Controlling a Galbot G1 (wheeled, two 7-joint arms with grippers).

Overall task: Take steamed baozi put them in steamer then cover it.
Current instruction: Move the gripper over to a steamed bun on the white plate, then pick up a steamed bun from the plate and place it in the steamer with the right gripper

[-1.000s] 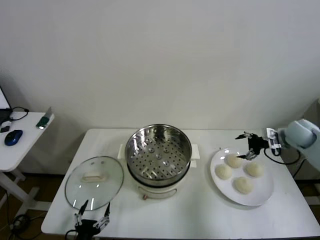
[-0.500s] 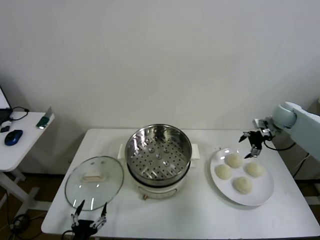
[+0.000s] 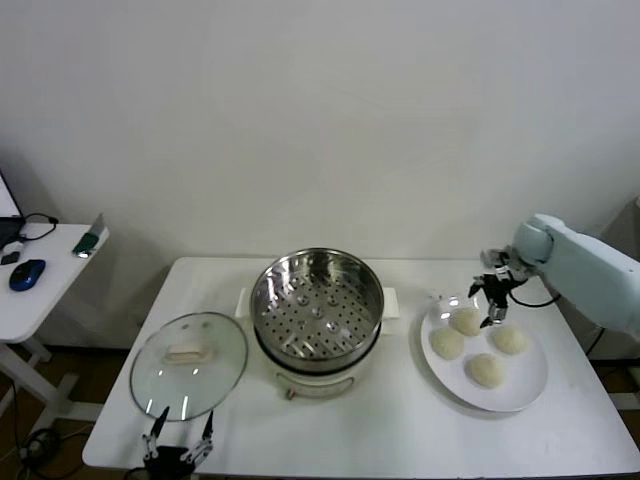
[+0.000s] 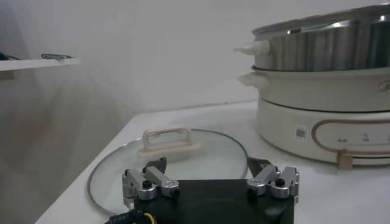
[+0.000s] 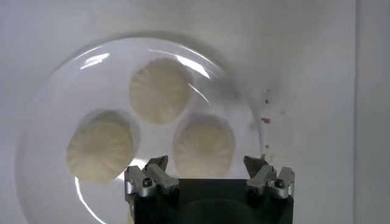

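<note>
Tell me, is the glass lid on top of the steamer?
No, the glass lid lies flat on the table beside the steamer, whose perforated tray is uncovered.

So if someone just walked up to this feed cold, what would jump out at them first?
Probably the shiny steamer, standing uncovered mid-table with its perforated tray bare, and its glass lid lying flat on the table to its left. Next, the white plate on the right with four baozi, and the right gripper hovering open just above them. The left gripper waits open at the near edge by the lid.
</note>
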